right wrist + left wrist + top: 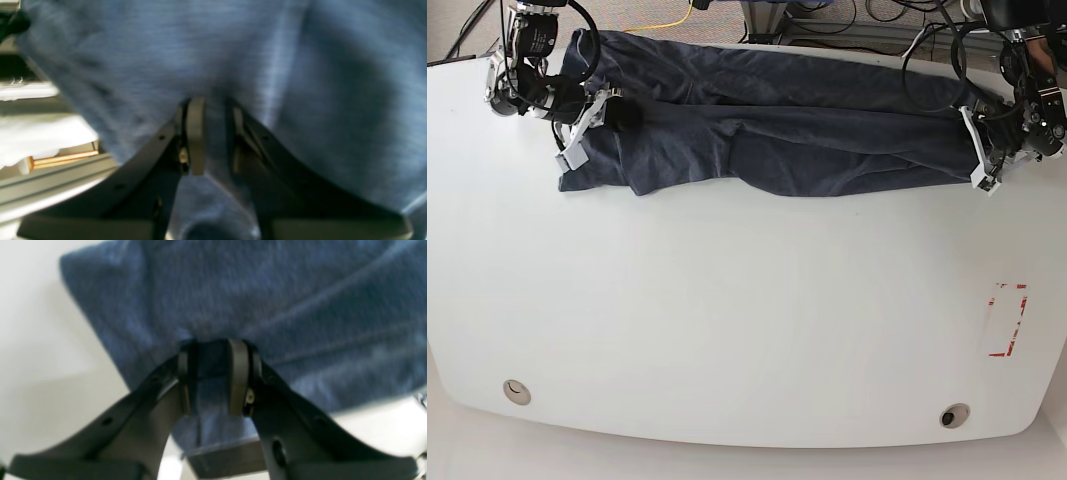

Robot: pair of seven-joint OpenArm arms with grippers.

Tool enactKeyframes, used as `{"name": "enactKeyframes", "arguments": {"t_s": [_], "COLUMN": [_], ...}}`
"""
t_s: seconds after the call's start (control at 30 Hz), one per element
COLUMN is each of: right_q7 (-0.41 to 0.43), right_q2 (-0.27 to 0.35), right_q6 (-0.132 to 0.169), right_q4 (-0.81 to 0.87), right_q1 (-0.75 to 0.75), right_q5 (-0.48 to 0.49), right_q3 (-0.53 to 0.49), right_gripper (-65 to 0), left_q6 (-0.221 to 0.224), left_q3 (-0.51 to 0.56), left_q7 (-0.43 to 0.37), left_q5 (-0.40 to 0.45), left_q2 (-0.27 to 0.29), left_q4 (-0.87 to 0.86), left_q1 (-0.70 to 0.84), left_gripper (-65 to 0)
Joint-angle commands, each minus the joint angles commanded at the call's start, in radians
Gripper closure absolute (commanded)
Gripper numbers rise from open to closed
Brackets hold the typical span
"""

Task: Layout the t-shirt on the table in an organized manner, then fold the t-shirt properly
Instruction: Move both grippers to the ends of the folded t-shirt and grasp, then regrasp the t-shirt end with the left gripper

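The slim dark metal fingers (211,376) (213,136) sit at opposite ends of the dark navy cotton t-shirt (827,150), probably to tension it evenly; whether they pinch cloth, I cannot tell.

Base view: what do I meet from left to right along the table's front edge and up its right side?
Left round hole, right round hole, red tape marks.

Matt, wrinkled cloth t-shirt (827,150); smooth table (747,320)
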Motion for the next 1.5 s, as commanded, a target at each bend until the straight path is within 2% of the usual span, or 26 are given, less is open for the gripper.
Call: {"name": "enactKeyframes", "arguments": {"t_s": [0.23,0.57,0.73,0.9,1.1,1.23,1.5], "right_q7": [0.117,0.25,0.259,0.259,0.259,0.259,0.259], "right_q2": [0.089,0.16,0.167,0.164,0.161,0.163,0.163], "right_q6": [0.0,0.0,0.0,0.0,0.0,0.0,0.0], "right_q4": [-0.123,-0.295,-0.341,-0.348,-0.348,-0.348,-0.341], "right_q1": [0.075,0.224,0.284,0.315,0.316,0.315,0.313], "right_q5": [0.0,0.0,-0.002,-0.055,-0.084,-0.084,-0.086], "right_q3": [-0.103,-0.247,-0.282,-0.282,-0.278,-0.278,-0.276], "right_gripper": [-9.7,-9.8,-9.8,-9.8,-9.7,-9.7,-9.7], "left_q6": [0.0,0.0,0.0,0.0,0.0,0.0,0.0], "left_q3": [0.034,0.115,0.118,0.118,0.11,0.089,-0.015], "left_q7": [0.0,-0.002,-0.002,0.0,0.006,0.057,0.11], "left_q5": [0.02,0.02,0.02,0.014,0.015,0.014,0.012], "left_q2": [0.0,0.0,0.002,0.0,-0.003,-0.038,-0.041], "left_q4": [-0.051,-0.16,-0.172,-0.16,-0.075,-0.041,-0.005], "left_q1": [-0.075,-0.236,-0.278,-0.287,-0.292,-0.292,-0.296], "left_gripper": [-12.2,-12.2,-12.2,-12.4,-12.5,-12.6,-12.6]}}
